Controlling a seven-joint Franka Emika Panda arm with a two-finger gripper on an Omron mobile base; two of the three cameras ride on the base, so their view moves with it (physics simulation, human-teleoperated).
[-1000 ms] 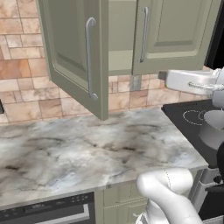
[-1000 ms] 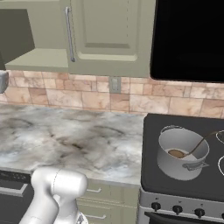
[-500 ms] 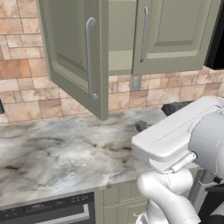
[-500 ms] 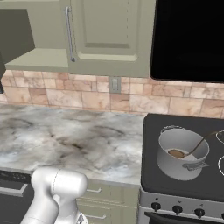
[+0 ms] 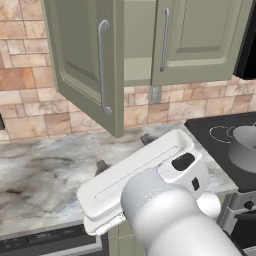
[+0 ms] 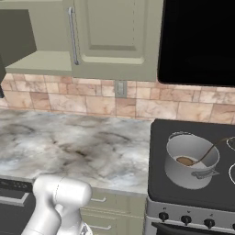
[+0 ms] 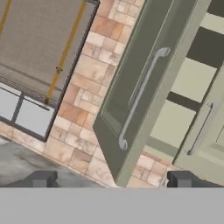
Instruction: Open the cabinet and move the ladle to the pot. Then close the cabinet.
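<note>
The gripper (image 7: 109, 179) stands with its two dark fingertips (image 7: 41, 178) spread wide apart and nothing between them, as the hand view shows, aimed up at the cabinet (image 7: 166, 87). In the left base view the white hand (image 5: 145, 172) lies low over the marble counter (image 5: 45, 175), in front of the cabinet's (image 5: 195, 45) open left door (image 5: 85, 60), with the dark fingertips showing past the far edge of its body. That left door hangs swung outward, its long silver bar handle (image 7: 141, 94) running down its face, and the pale shelf (image 7: 192, 78) inside is laid bare beside it; the right door (image 6: 117, 39) sits shut with its own bar handle (image 6: 72, 34). In the right base view the pot (image 6: 190, 160) stands on the black stovetop (image 6: 158, 179), well to the right of the cabinet, and the ladle (image 6: 202, 156) rests inside it: the little bowl lies on the pot's bottom and the thin curved handle leans up and out over the right rim. A brick-patterned tile backsplash (image 6: 92, 103) runs behind the counter, with a small wall outlet (image 6: 120, 88) set in it below the shut door. The hand view also catches a window (image 7: 39, 48) to the left of the open door. No brand, label or writing can be read on any surface here.
</note>
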